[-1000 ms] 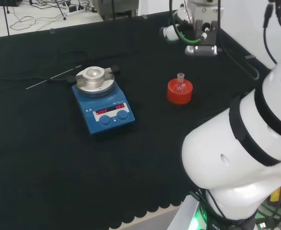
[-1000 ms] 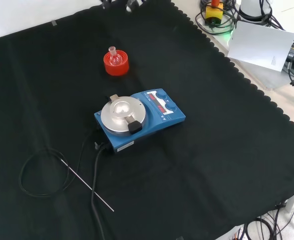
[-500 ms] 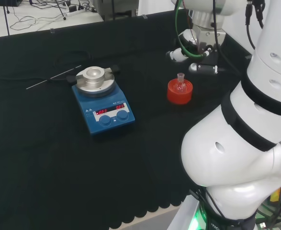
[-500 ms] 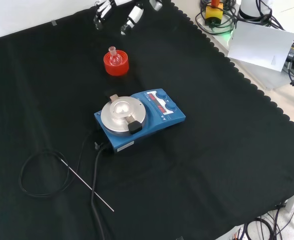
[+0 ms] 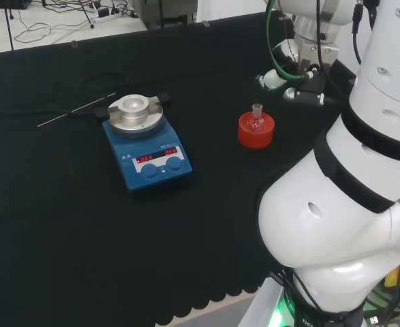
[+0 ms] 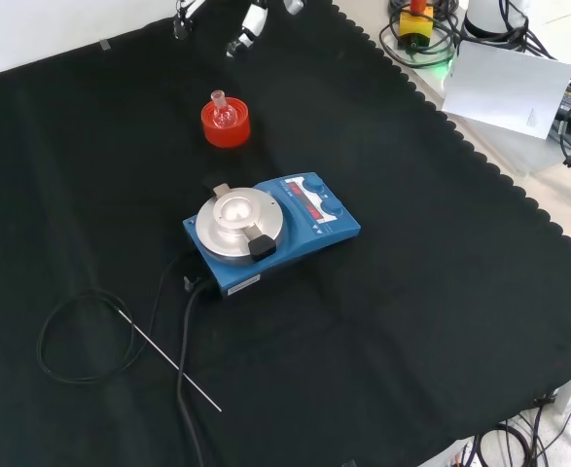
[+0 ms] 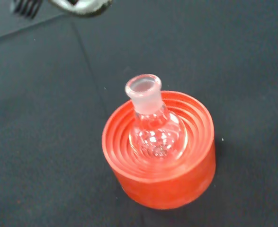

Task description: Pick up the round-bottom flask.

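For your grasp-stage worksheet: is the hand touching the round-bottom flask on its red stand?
Apart. The front view shows the hand above the round-bottom flask, black cloth between them; the flask sits alone in its red stand.

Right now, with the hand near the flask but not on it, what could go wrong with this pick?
The round-bottom flask is small clear glass with a short neck, sitting loose in the red ribbed stand. The hand might clip the neck and tip it. Fingers might also catch the stand's rim and lift or drag it along. The stirrer plate looks far enough away not to interfere.
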Motion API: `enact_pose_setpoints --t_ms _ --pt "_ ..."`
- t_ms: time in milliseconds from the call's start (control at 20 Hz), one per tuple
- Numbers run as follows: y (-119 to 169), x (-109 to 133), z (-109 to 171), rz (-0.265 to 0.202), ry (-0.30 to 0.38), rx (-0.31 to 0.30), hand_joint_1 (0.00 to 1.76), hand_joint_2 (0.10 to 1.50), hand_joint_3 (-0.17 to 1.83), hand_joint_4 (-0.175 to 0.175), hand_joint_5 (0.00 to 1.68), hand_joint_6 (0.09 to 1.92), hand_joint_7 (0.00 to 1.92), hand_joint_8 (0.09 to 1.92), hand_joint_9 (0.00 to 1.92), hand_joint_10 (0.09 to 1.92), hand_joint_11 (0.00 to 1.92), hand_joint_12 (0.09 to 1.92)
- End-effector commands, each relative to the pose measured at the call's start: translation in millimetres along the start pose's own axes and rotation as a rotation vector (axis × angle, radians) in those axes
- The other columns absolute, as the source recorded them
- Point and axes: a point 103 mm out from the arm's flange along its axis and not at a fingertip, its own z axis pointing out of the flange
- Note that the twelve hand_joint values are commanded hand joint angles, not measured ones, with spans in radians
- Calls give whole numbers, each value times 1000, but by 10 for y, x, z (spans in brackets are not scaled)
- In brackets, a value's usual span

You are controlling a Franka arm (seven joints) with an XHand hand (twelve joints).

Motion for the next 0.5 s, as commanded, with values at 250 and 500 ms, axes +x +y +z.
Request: enact_pose_setpoints --t_ms 250,500 --pt "74 54 792 -32 73 133 842 644 598 -25 531 87 251 684 459 692 97 1419" --pt "75 -5 828 -33 75 135 843 638 603 -25 536 87 250 685 459 693 94 1420"
